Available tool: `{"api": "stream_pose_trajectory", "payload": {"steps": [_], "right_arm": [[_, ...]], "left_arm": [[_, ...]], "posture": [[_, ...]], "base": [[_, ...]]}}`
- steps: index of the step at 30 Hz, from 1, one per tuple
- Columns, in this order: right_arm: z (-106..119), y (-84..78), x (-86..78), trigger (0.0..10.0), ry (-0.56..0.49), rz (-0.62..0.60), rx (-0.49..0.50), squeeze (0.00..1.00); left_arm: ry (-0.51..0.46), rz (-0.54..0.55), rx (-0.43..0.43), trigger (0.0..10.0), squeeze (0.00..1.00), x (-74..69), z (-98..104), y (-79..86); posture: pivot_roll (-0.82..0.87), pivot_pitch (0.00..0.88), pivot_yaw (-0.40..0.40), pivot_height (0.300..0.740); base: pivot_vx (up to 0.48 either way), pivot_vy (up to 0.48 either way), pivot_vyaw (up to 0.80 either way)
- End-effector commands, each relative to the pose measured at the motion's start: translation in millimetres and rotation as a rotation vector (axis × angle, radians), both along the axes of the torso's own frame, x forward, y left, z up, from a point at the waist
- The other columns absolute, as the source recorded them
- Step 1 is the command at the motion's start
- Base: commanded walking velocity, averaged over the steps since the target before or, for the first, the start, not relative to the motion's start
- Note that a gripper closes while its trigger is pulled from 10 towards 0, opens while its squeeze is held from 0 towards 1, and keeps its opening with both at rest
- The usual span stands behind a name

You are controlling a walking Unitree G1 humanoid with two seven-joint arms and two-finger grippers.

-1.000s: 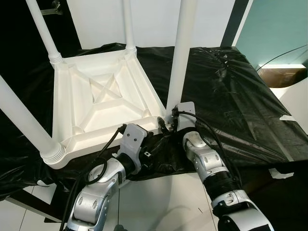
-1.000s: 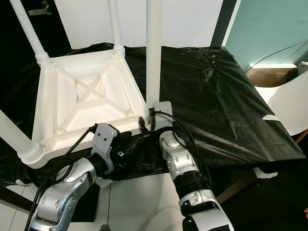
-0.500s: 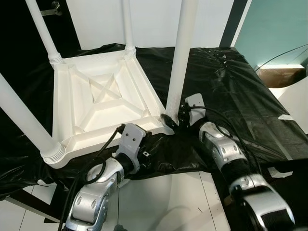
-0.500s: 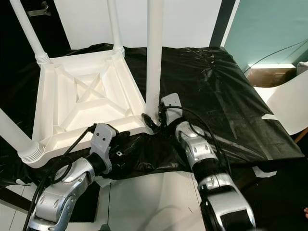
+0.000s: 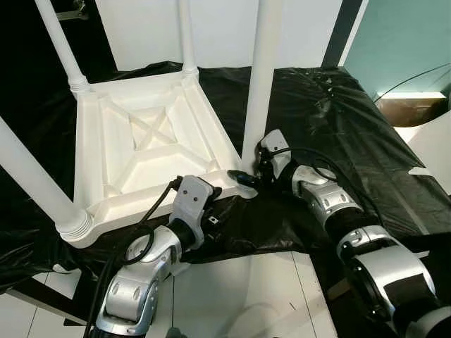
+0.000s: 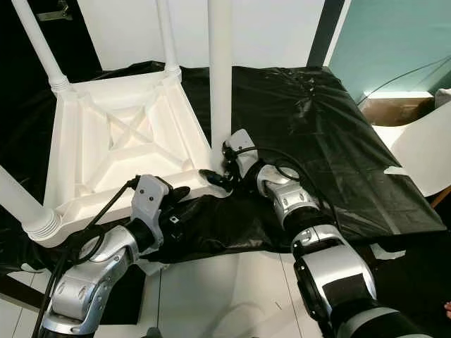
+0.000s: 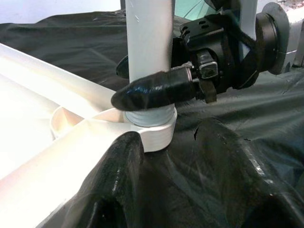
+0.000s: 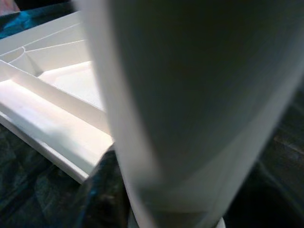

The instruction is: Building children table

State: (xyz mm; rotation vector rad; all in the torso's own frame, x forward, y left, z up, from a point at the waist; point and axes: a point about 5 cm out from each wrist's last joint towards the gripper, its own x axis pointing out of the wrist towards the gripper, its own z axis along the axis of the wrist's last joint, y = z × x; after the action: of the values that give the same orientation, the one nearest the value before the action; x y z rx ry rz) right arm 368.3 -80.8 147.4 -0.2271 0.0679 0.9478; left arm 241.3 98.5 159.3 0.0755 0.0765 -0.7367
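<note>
I see the white children's table (image 5: 148,151) lying upside down in the left half of the left eye view, on a surface covered with black plastic sheeting (image 5: 338,134). Four white legs stand up from its corners: two at the far corners near the top of the frame, one at the near left corner by the left edge, and the near right leg (image 5: 262,77) rising through the centre top. The right gripper (image 5: 248,176) sits at the base of that near right leg, just right of centre. In the left wrist view one of its black fingers (image 7: 154,90) lies across the front of the leg just above the threaded collar, and the other finger shows as a dark edge behind the leg, so I read its fingers as clamped around the leg. The left gripper (image 7: 166,142) is at the lower centre of the left eye view, by the table's near rim. Its two fingers are spread apart and grasp nothing; one hovers above the white rim near the corner socket, the other over the black sheeting.
</note>
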Motion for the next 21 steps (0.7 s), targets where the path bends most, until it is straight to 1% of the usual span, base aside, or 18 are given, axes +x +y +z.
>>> {"api": "stream_pose_trajectory", "payload": {"steps": [1, 7, 8, 9, 10, 12, 13, 14, 15, 16, 17, 19, 20, 21], "right_arm": [[-7, 4.4, -2.4, 0.0, 0.024, 0.049, -0.035, 0.0], [-10, -1.2, -1.4, 0.0, 0.061, 0.022, -0.005, 0.0], [-10, -1.7, -0.9, 10.0, 0.064, 0.01, 0.003, 0.0], [-12, -1.5, -0.9, 10.0, 0.071, -0.02, 0.011, 0.0], [-12, -1.5, -0.9, 10.0, 0.071, -0.02, 0.011, 0.0], [-16, 0.2, -2.3, 10.0, 0.071, -0.085, 0.029, 0.0], [-16, 0.2, -2.3, 10.0, 0.071, -0.085, 0.029, 0.0], [-18, 1.2, -3.2, 10.0, 0.066, -0.122, 0.025, 0.0], [-18, 1.2, -3.2, 10.0, 0.066, -0.122, 0.025, 0.0], [-21, 2.2, -4.1, 10.0, 0.075, -0.161, 0.032, 0.0], [-21, 2.2, -4.1, 10.0, 0.075, -0.161, 0.032, 0.0], [-29, 2.5, -6.0, 10.0, 0.112, -0.281, 0.051, 0.0], [-29, 2.5, -6.0, 10.0, 0.112, -0.281, 0.051, 0.0], [-32, 2.4, -8.2, 10.0, 0.123, -0.349, 0.063, 0.0]], "left_arm": [[-0.002, 0.059, 0.003, 10.0, 0.0, 0.6, -1, 2.9], [0.001, 0.059, 0.004, 10.0, 0.0, -0.3, -1, 3.6], [0.002, 0.057, 0.005, 10.0, 0.0, -0.3, -1, 3.7], [0.003, 0.055, 0.006, 10.0, 0.0, -0.6, -2, 3.8], [0.003, 0.055, 0.006, 10.0, 0.0, -0.6, -2, 3.8], [0.007, 0.05, 0.008, 10.0, 0.0, -1.2, -2, 3.6], [0.007, 0.05, 0.008, 10.0, 0.0, -1.2, -2, 3.6], [0.009, 0.049, 0.008, 10.0, 0.0, -1.6, -2, 3.5], [0.009, 0.049, 0.008, 10.0, 0.0, -1.6, -2, 3.5], [0.011, 0.047, 0.008, 10.0, 0.0, -2.1, -3, 3.4], [0.011, 0.047, 0.008, 10.0, 0.0, -2.1, -3, 3.4], [0.018, 0.042, 0.006, 10.0, 0.0, -3.7, -4, 2.7], [0.018, 0.042, 0.006, 10.0, 0.0, -3.7, -4, 2.7], [0.023, 0.037, 0.006, 10.0, 0.0, -4.7, -5, 1.8]], "posture": [[0.12, 0.0, -0.071, 0.74], [0.12, 0.0, -0.068, 0.74], [0.12, 0.002, -0.066, 0.74], [0.11, 0.003, -0.064, 0.74], [0.11, 0.003, -0.064, 0.74], [0.11, 0.006, -0.062, 0.74], [0.11, 0.006, -0.062, 0.74], [0.11, 0.007, -0.062, 0.74], [0.11, 0.007, -0.062, 0.74], [0.11, 0.009, -0.06, 0.74], [0.11, 0.009, -0.06, 0.74], [0.1, 0.016, -0.054, 0.74], [0.1, 0.016, -0.054, 0.74], [0.1, 0.019, -0.053, 0.74]], "base": [[0.0, 0.0, 0.0], [0.0, 0.0, 0.0], [0.0, 0.0, 0.0], [0.0, 0.0, 0.0], [0.0, 0.0, 0.0], [0.0, 0.0, 0.0], [0.0, 0.0, 0.0], [0.0, 0.0, 0.0], [0.0, 0.0, 0.0], [0.0, 0.0, 0.0], [0.0, 0.0, 0.0], [0.0, 0.0, 0.0], [0.0, 0.0, 0.0], [0.0, 0.0, 0.0]]}}
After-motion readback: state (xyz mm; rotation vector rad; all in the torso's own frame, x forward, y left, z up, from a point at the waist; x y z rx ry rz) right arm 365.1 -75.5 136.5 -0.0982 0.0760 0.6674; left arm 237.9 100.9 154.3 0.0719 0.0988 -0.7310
